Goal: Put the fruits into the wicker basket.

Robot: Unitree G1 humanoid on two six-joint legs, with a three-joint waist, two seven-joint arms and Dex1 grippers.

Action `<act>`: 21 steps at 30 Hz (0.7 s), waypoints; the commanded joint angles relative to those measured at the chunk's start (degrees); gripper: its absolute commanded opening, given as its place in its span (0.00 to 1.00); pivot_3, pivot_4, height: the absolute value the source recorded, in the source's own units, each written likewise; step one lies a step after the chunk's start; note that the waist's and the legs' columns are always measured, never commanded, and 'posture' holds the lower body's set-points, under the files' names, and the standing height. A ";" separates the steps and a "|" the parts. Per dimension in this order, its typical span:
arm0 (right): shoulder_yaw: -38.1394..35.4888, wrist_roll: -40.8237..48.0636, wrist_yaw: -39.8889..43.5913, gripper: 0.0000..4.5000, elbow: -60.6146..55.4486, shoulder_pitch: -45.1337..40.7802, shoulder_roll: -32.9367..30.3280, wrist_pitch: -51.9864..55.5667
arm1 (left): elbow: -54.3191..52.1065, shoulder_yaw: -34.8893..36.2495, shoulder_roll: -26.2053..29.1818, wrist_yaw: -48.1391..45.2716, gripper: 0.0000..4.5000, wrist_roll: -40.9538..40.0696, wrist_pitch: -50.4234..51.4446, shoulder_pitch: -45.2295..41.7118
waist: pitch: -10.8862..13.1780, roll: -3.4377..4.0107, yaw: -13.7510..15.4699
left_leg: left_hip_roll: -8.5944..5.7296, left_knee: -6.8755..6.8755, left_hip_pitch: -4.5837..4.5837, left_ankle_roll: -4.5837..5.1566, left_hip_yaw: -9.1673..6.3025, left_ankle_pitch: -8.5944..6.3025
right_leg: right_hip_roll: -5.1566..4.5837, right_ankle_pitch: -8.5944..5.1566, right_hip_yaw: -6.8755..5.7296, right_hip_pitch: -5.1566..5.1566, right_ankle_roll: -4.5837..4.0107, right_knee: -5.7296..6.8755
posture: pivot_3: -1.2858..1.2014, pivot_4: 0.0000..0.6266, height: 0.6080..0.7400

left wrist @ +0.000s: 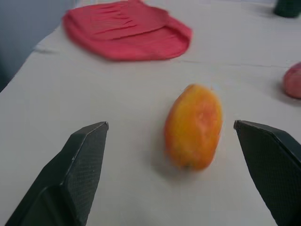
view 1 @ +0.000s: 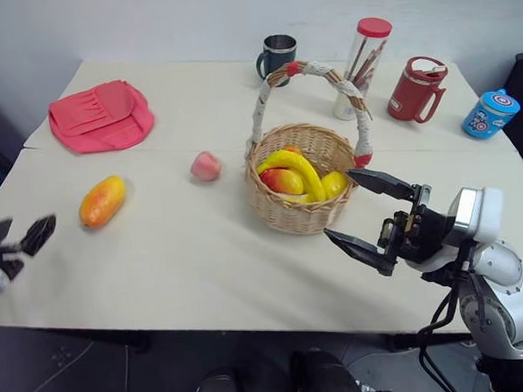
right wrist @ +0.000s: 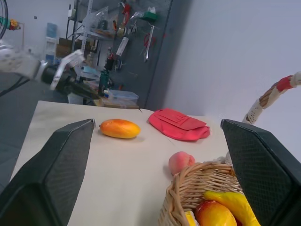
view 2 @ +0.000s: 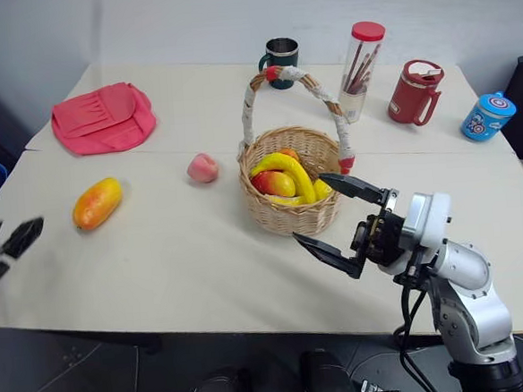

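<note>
On the table (view 1: 203,263) I count 1 mango (view 1: 101,201) and 1 peach (view 1: 206,166), both lying loose on the bare top and well apart from each other. The peach sits just beside the basket (view 1: 303,213), on its left side; the mango lies farther left, near my left gripper (view 1: 13,238).

The 1 basket holds 1 banana (view 1: 297,167) plus at least 2 more pieces of yellow and red fruit tucked under it; I cannot count them exactly.

Behind the basket stand 2 mugs: 1 dark mug (view 1: 277,58) and 1 red mug (view 1: 416,89). There is also 1 clear jar (view 1: 362,65) with a red lid, 1 small blue tin (view 1: 489,113) and 1 pink pouch (view 1: 101,116). The tin carries a round red, white and blue star emblem; I can read no words on anything.

My left gripper has its 2 fingers spread wide, empty, with the mango lying between them in the wrist view. My right gripper (view 1: 363,215) is also spread wide and empty, raised just beside the basket's right side.
</note>
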 commanded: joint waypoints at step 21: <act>0.92 -0.82 -1.08 1.00 -1.96 -5.57 -1.47 4.49 | 33.78 -19.11 -1.43 -25.37 0.57 14.61 -12.69 -29.47 | 0.00 -0.02 -1.06 | 0.05 0.20 -0.06 -0.11 0.33 0.15 | 0.22 -0.01 -0.17 -0.28 0.02 0.37 | 0.52 0.24 1.00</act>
